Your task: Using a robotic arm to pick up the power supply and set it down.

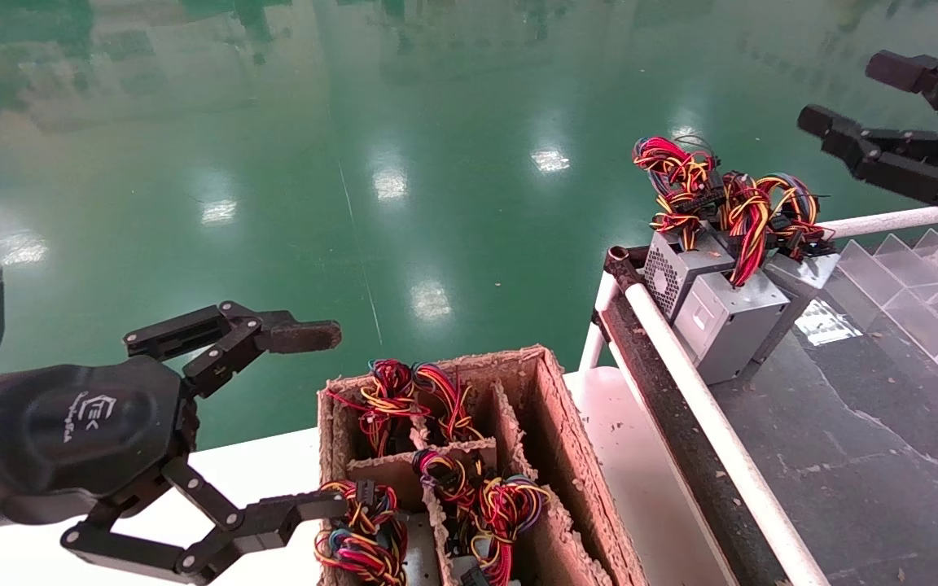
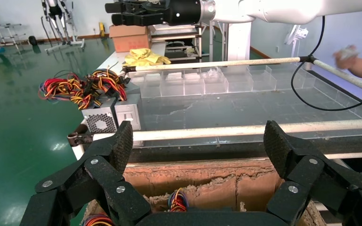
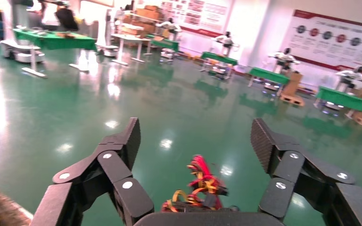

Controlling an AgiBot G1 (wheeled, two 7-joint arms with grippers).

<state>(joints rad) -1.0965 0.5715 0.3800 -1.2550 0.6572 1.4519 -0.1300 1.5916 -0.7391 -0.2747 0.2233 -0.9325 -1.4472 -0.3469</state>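
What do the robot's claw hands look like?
Both are black. The left gripper has a rounded palm with a white logo, a silver-grey wrist block, jointed fingers with silver rivets and one brownish worn tip. The right gripper has all-black jointed fingers with textured pads.

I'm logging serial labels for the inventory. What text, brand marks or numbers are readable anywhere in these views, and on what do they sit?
White logo on the left gripper's palm: a mark with small lettering below, too small to read.
White label on the dark conveyor surface beside the power supplies: print illegible.
Red-banded wall board with a row of round icons: text blurred.
Nothing else is readable.
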